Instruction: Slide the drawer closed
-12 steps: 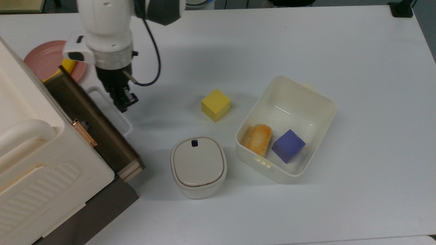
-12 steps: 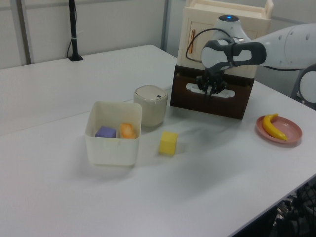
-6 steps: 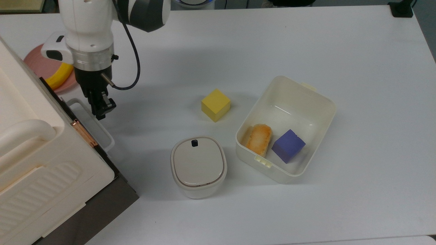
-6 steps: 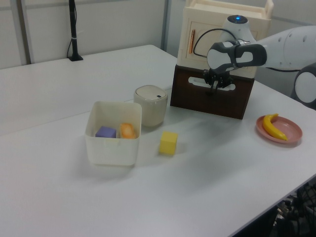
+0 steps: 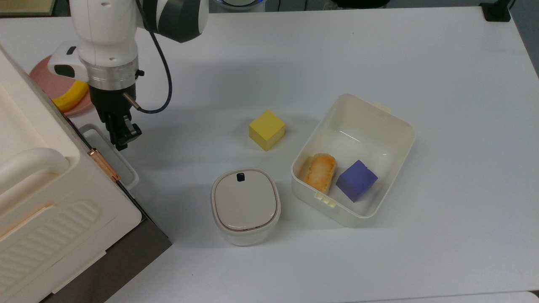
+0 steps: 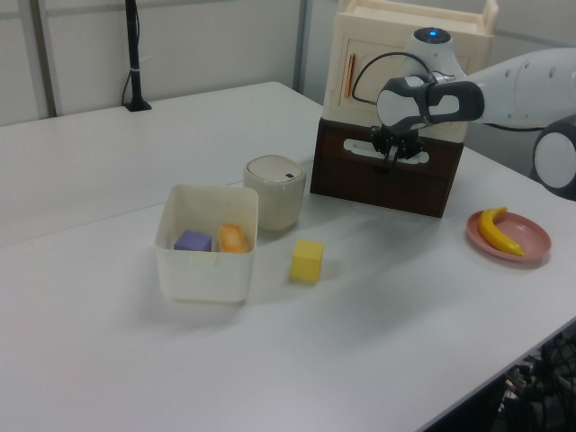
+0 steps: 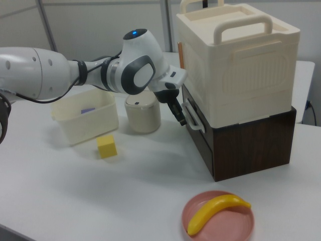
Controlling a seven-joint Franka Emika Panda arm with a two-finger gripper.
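one second separates the earliest top view, where the drawer's dark front stood well out from the cabinet, from the present state, in which the drawer [image 7: 200, 136] sits flush or very nearly flush in the dark brown base beneath the cream case [image 7: 235, 55]. its white loop handle [image 5: 113, 155] now lies just beside the cabinet edge in the top view, having travelled toward the top view's left together with the gripper [image 5: 122, 141]. the gripper's fingertips rest against or right at the handle in the right view [image 7: 183, 119]; whether the fingers are parted or closed, and whether they grasp anything, cannot be told. over the last half second almost nothing has shifted, which suggests the push has reached its end. judged from this, the closing is essentially complete. the yellow cube [image 5: 266, 129], lidded canister [image 5: 245, 206] and cream bin [image 5: 391, 122] remain untouched.
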